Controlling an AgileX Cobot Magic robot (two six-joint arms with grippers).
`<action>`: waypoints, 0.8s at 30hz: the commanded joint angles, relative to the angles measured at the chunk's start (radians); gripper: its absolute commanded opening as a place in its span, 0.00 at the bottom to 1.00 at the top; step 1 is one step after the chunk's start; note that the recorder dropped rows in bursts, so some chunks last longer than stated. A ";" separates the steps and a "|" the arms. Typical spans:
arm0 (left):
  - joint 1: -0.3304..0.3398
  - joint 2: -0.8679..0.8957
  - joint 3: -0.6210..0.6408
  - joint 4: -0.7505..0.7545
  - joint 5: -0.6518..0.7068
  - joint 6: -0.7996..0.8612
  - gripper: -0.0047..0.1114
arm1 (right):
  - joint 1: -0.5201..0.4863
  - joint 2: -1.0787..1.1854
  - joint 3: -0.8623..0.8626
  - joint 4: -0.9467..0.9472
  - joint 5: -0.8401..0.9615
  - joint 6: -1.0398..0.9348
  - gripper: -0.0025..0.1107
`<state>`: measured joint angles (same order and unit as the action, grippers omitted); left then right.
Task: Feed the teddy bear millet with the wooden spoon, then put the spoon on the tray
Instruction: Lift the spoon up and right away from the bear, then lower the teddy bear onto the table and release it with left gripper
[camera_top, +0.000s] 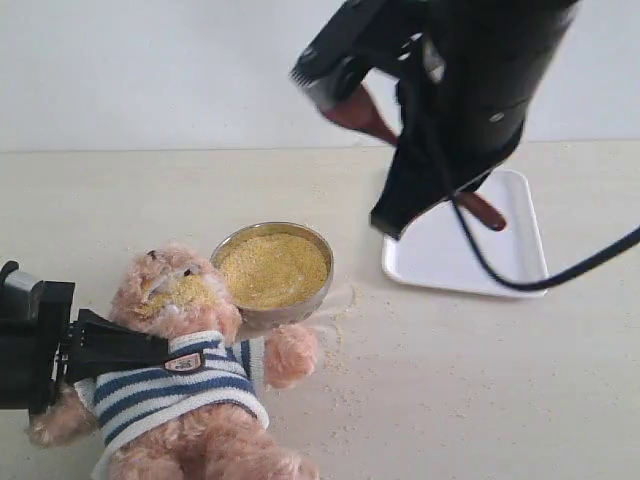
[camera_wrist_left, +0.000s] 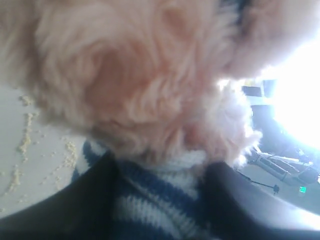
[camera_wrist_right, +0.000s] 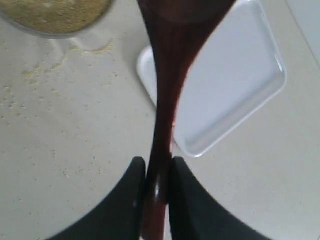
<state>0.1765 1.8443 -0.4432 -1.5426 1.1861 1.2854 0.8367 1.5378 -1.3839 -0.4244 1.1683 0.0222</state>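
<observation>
Found bear (camera_top: 200, 395) (camera_wrist_left: 140, 90) on its back at near left of tabletop (camera_top: 480, 390), head toward far side, striped shirt up. Left fingers (camera_top: 130, 348) (camera_wrist_left: 85, 210) in from left edge, clamped on bear at neck and upper chest, one on each side; fur and shirt filling top and middle of left wrist view.

Millet (camera_top: 272, 268) (camera_wrist_right: 55, 12) heaped in round metal bowl (camera_top: 290, 314) just right of bear's head. Cannot tell whether rim touches fur. Also noted yellow grains stuck on bear's muzzle (camera_top: 185, 290) and loose crumbs (camera_top: 340, 350) strewn over tabletop right of bear's arm and bowl.

Spoon (camera_top: 365, 115) (camera_wrist_right: 167, 90) held up in air, tilted, round end high and left, handle end low and right, above far-left part of tray (camera_top: 520, 250) (camera_wrist_right: 235, 85). Right fingers (camera_top: 410, 195) (camera_wrist_right: 140, 175) shut tight on thin handle, pinching it from both sides. Cannot tell whether any millet sits in spoon's round end: blurred in right wrist view, seen from behind in exterior view.

Tray flat on tabletop at far right, well apart from bowl.

Obstructions: right arm hiding spoon's middle and tray's far-left corner in exterior view; black cable (camera_top: 540, 282) drooping from that arm across tray's near edge and off to right; spoon itself cutting across tray's left edge in right wrist view.
</observation>
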 joint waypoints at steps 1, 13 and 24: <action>0.004 0.000 -0.044 -0.003 0.035 0.001 0.08 | -0.161 -0.063 0.000 0.089 0.009 -0.074 0.02; 0.004 0.000 -0.169 0.205 0.011 -0.052 0.08 | -0.249 -0.087 0.000 0.151 -0.059 -0.108 0.02; 0.100 0.000 -0.243 0.342 0.004 -0.081 0.08 | -0.249 -0.087 0.000 0.151 -0.055 -0.108 0.02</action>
<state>0.2429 1.8443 -0.6758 -1.2136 1.1756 1.2176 0.5945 1.4614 -1.3839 -0.2745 1.1188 -0.0774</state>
